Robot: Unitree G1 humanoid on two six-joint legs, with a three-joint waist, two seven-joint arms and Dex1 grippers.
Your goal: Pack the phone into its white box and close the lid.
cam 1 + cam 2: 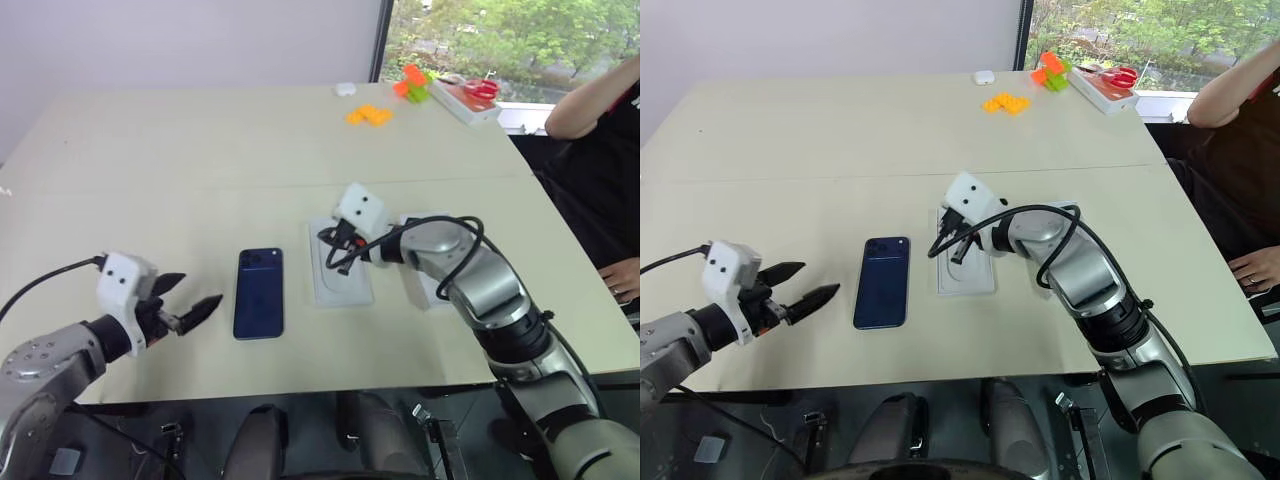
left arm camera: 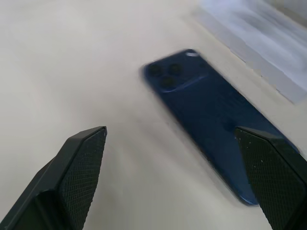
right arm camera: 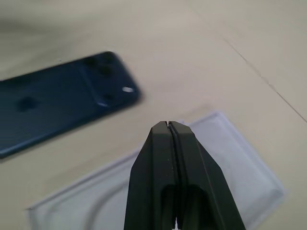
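**Phone still flat on the table, nothing packed yet**

Your phone [image 1: 259, 292] lies back-up on the beige table [image 1: 200, 150], camera cluster at the far end, untouched by either arm. Just to its right sits a thin white tray [image 1: 340, 275] with a faint oval panel — the panel alone does not settle whether it is an insert or the box you need. Another white piece [image 1: 428, 292] is half hidden behind your right forearm, and you cannot tell from here whether it is the box or the lid.

Your left gripper [image 1: 190, 311] hangs beside the phone on its left, black fingers [image 2: 79, 163] spread wide and aimed at it, holding nothing. Your right gripper [image 1: 960, 247] hovers over the thin tray with its fingers pressed fully together, empty as well.

Watch for these risks:
- Coming in low from the side could push the phone along the table instead of lifting it — it lies flat with no edge raised.
- A sliding phone would run into the thin tray just beside it.
- Dropping the phone into a white piece before you know which one is the box could put it in the wrong container.

At the table's far end lie orange blocks [image 1: 369, 115]; a person's arm [image 1: 590, 100] rests at the right.
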